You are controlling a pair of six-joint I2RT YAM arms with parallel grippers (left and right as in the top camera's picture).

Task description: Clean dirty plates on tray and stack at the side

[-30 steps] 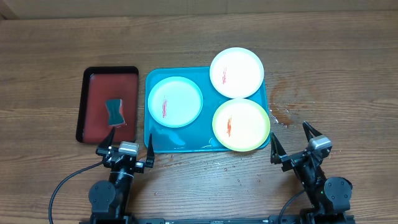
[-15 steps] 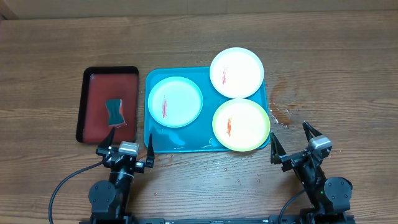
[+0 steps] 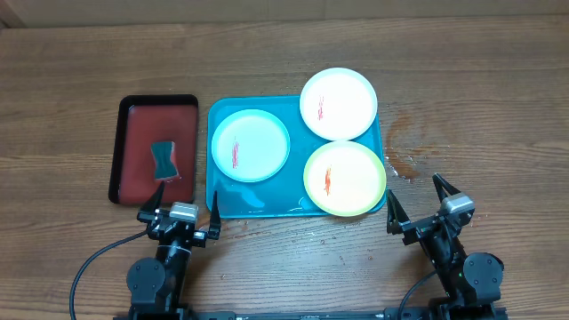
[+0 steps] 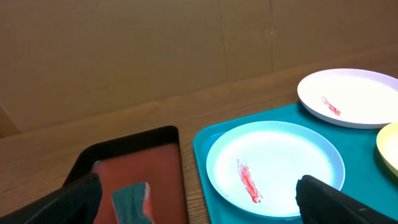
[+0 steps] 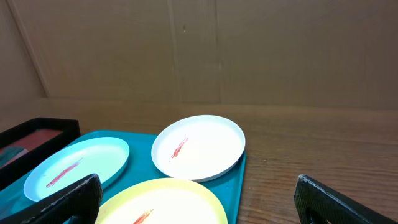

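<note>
The turquoise tray lies at the table's middle and holds three plates, each with a red-orange smear. The light blue plate is at its left, the white plate at its back right, hanging over the rim, and the yellow-green plate at its front right. My left gripper is open and empty near the table's front edge, in front of the tray's left corner. My right gripper is open and empty at the front right, beside the tray.
A dark red tray with a black rim lies left of the turquoise tray, with a teal sponge on it. Wet spots mark the wood right of the turquoise tray. Bare wood runs along the back and right.
</note>
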